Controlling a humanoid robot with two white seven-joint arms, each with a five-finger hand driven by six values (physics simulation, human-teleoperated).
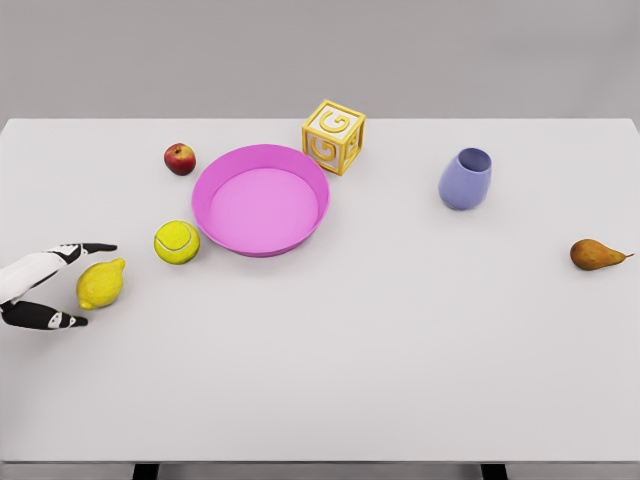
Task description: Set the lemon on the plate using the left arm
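Grey wall behind white desk (400,350). Head view: small yellow oval lemon (101,284) at left edge, lower left of round pink plate (318,195). Left hand (60,285) open, fingers bracketing it, not closed. Likely light, firm, prone to roll; grip across middle.

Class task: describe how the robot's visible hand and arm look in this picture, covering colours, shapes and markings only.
Only the left hand shows, at the picture's left edge. It is white with black fingertips and dark segments at the joints, with slim, tapered fingers. No cables or markings can be made out.
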